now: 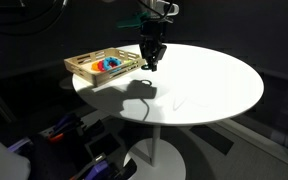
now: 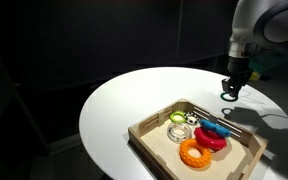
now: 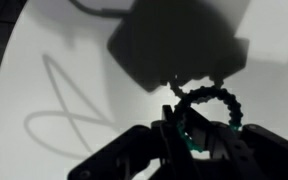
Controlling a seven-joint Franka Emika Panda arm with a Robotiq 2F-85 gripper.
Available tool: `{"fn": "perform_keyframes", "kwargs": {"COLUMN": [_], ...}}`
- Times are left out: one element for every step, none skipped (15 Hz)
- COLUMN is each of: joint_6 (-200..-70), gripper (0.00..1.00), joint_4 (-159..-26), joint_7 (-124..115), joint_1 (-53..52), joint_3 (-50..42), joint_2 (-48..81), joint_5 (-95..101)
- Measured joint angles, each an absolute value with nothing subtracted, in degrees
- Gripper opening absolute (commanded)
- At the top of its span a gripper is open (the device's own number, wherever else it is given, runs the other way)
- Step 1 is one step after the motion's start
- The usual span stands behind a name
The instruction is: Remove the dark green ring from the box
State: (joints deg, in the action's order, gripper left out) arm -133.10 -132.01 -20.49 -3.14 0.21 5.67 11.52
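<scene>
Gripper [image 3: 187,128]: is being kept closed on the ring, with the fingers pinching the hoop's near edge (this is seen most clearly in the wrist view).
Ring [image 3: 231,100]: is being held outside the box, at the fingertips and over bare table. It is dark green and knobbly, with white table showing through its open centre.
Ring height: it is being held up clear of the table.
Arm [image 2: 254,25]: is being pointed straight down over the table in both exterior views.
Box [image 2: 154,115]: is being carried by the table, near the gripper but apart from it.
Box contents: an orange piece [image 2: 195,152], a red piece [image 2: 212,141] and a blue piece [image 2: 217,128] are being held inside.
Table [image 1: 204,85]: round and white. A dark gripper shadow [image 3: 179,45] is being cast on it.
</scene>
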Motion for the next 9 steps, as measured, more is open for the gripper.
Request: {"fn": "perform_keyframes", "kwargs": {"joint_6": [-132.80,-132.53,-132.32,-132.14,-131.95,-131.73,-131.55,-131.34,-131.09], "gripper": [0.07,0.07,0.07,0.07,0.08,0.43,0.44,0.51,0.57], "joint_4": [-132.15,-132.32,-132.50,-132.76,-133.04,-133.32,-133.64,-133.84,-133.92], "joint_7": [-20.49,-20.49,-20.49,-20.49,-20.49,-20.49,-20.49,-20.49,-20.46], "joint_1": [-2.86,-2.69,-2.51,-2.32,-2.12,-1.92,-1.69,-1.50,-1.40], "joint_3": [-0.05,-0.32,-0.54,-0.76,-0.99,-1.21,-1.39,-1.56,-1.73], "joint_2": [5.69,5.72,5.75,5.78,5.82,5.87,5.92,6.00,6.09], "joint_5": [11.52,11.52,11.52,11.52,11.52,11.52,11.52,11.52,11.52]}}
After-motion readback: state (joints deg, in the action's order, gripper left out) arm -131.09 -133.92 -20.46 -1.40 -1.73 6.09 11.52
